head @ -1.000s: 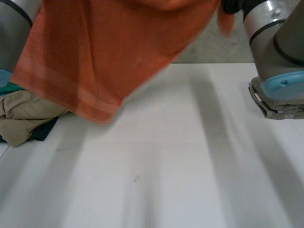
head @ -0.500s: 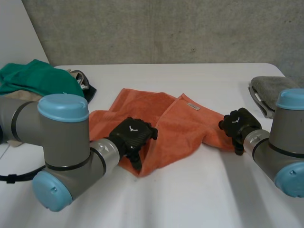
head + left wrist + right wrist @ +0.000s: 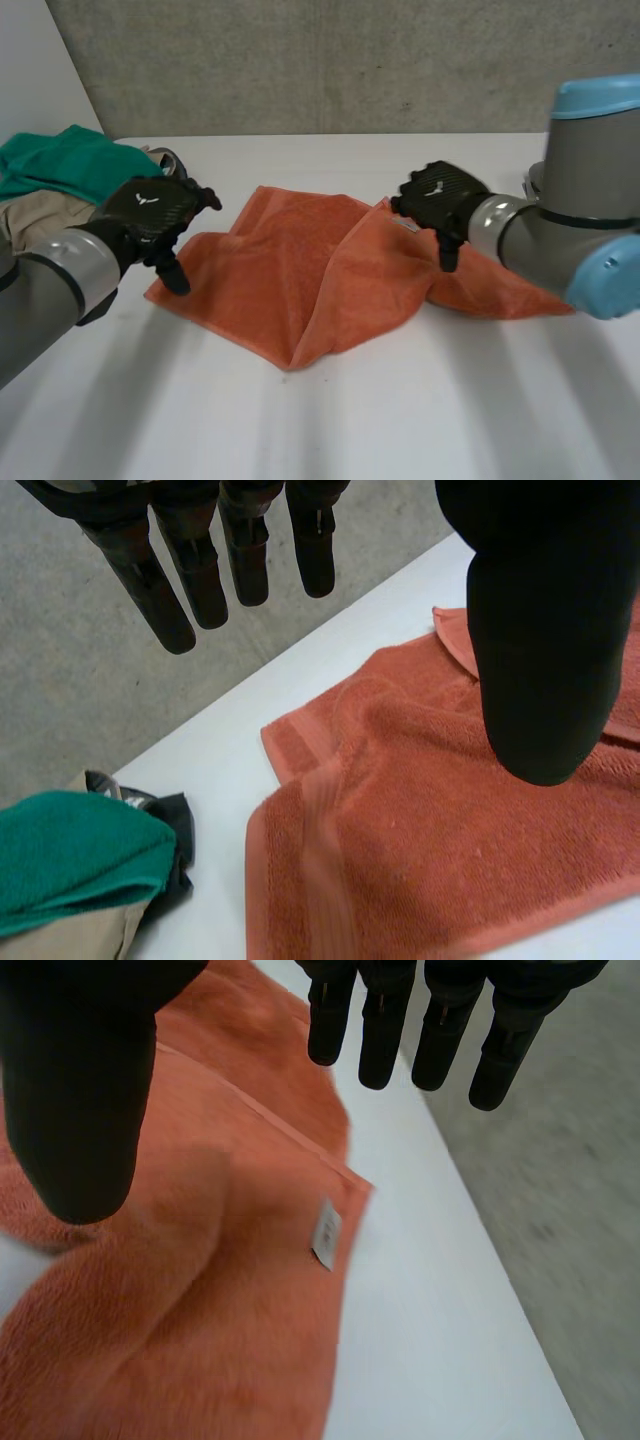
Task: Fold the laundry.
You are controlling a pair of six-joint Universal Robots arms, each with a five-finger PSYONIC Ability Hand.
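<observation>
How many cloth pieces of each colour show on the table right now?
orange towel: 1
green cloth: 1
beige cloth: 1
dark cloth: 1
grey towel: 1
Total: 5

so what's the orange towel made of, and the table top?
Orange towel: looks like cotton-type terry, matte. It has a fuzzy looped pile, a flatter woven band near its edge and a small sewn label. The fibre itself is unclear.
Table: smooth white matte surface, likely laminate or painted board; can't tell which.
</observation>
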